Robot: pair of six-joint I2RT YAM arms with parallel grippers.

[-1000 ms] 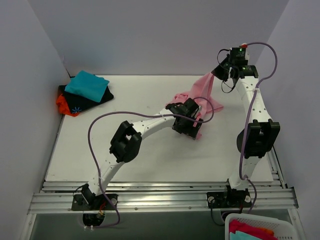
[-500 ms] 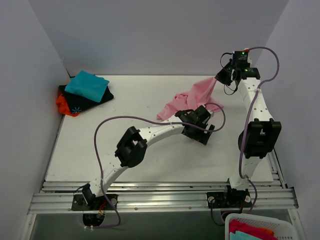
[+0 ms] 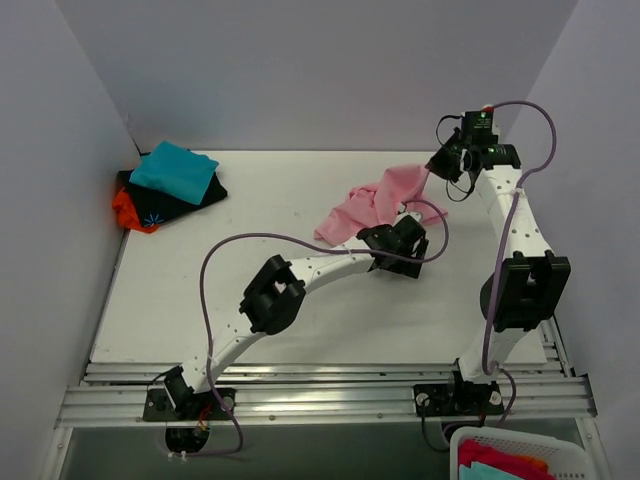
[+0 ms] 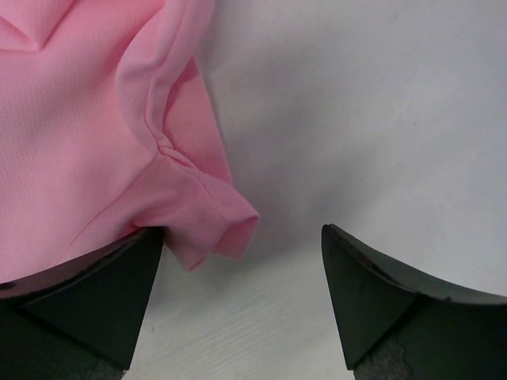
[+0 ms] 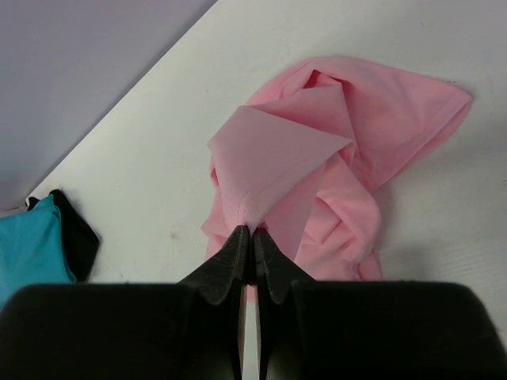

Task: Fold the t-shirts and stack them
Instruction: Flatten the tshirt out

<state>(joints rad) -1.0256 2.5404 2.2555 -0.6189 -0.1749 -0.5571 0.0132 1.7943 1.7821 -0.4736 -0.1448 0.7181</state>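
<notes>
While aloft, right arm [image 3: 515, 215] (pink t-shirt [image 3: 372, 202])

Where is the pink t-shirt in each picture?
Top view: pink t-shirt right of centre, bunched on the table.
Left wrist: pink t-shirt fills the upper left.
Right wrist: pink t-shirt in the middle, one corner pinched in the jaws.
Shared landmark: the white table under it.

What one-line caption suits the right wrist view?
Right gripper shut on a raised corner of the pink t-shirt, the rest crumpled on the white table.
</notes>
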